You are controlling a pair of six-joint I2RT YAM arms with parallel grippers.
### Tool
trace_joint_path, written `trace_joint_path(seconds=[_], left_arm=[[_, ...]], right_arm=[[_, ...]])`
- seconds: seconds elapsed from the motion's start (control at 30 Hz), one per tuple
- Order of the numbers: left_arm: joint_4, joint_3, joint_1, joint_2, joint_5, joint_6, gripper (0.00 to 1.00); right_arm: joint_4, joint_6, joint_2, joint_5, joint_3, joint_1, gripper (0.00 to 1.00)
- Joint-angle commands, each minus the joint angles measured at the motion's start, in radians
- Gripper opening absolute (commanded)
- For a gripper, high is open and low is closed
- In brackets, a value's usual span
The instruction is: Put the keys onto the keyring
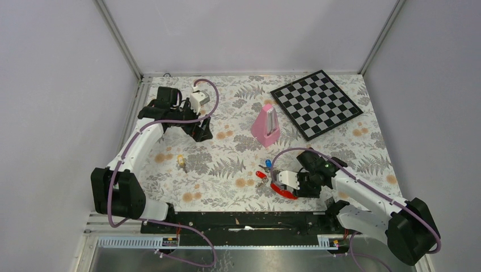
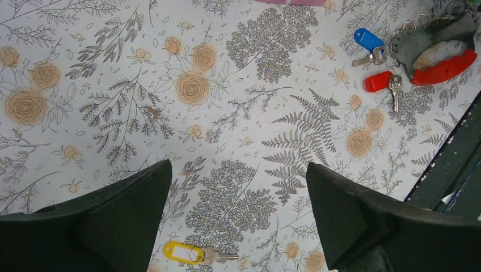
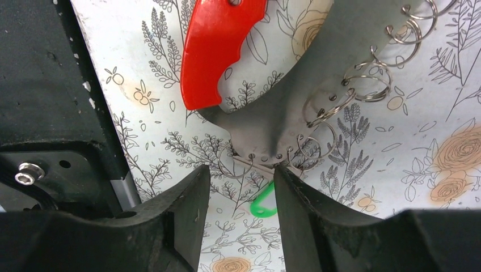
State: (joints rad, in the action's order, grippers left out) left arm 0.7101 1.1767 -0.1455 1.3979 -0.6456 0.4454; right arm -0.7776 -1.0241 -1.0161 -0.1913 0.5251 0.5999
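Keyring (image 3: 272, 113), grey with red bar, at right pincer (image 3: 241, 177), hold unclear; left pincer (image 2: 238, 165) agape.

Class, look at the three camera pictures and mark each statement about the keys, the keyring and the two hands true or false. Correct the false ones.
1. The left hand is open and holds nothing. True.
2. The yellow-tagged key hangs on the keyring. False: it lies alone on the table, well apart from the keyring.
3. The blue-tagged key and the red-tagged key lie close beside the keyring. True.
4. The pink pyramid stands on the checkerboard. False: it stands on the table beside the board.
5. The right hand hovers over the checkerboard. False: it is down at the keyring's grey end.
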Motion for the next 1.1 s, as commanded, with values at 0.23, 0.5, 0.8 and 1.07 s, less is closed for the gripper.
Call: trace_joint_path(seconds=[0.23,0.5,0.8,1.07], left_arm=[[-0.009,0.038,-0.002,-0.002,-0.003,0.013,0.99],[-0.009,0.043,-0.002,0.004,-0.017,0.006,0.99],[-0.009,0.043,-0.002,-0.005,-0.019,0.004,0.99],[-0.009,0.053,-0.002,0.005,-0.03,0.002,0.99]], right_arm=[[0.033,-0.021,-0.002,0.027,-0.029,0.04,0.5],[0.055,-0.023,0.008,0.029,-0.046,0.045,0.45],[0.077,-0.025,0.0,0.012,-0.049,0.051,0.25],[0.025,-0.008,0.006,-0.033,0.009,0.052,0.08]])
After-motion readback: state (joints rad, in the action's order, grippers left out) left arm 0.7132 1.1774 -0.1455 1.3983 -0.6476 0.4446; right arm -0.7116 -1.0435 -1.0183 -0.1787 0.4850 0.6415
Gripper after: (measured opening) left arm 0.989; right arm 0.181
